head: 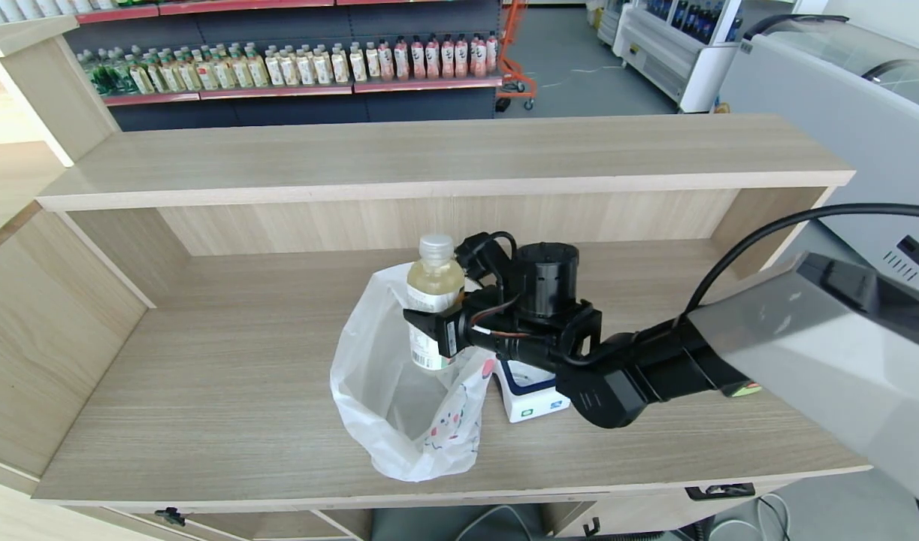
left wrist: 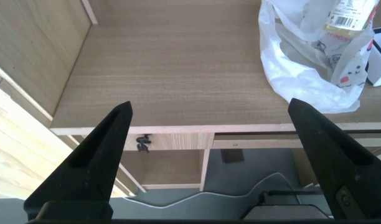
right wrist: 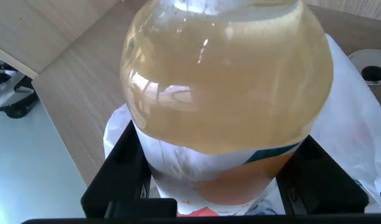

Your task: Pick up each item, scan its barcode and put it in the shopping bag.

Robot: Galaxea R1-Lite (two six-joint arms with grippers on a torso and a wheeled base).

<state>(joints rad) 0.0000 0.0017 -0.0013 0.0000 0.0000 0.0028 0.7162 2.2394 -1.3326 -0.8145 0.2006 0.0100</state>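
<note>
Bottle (head: pixel 434 289) of pale yellow drink, white cap up, stands upright between the fingers (right wrist: pixel 125 171) of the right gripper (head: pixel 433 324), which are closed against its labelled middle, one on each side. Cap and shoulder rise above the fingers. The barcoded lower end hangs below them, over the open mouth of the white shopping bag (head: pixel 388 421). The bag lies slumped on the wooden counter (head: pixel 226 376) directly beneath the fingers; whether the bottle's base touches it cannot be told. A white and blue box (head: pixel 530 394) sits on the counter just beside the bag, under the right wrist. The left gripper (left wrist: pixel 210 107) has its fingers spread wide with nothing between them, above the counter's near edge and well apart from the bag.
</note>
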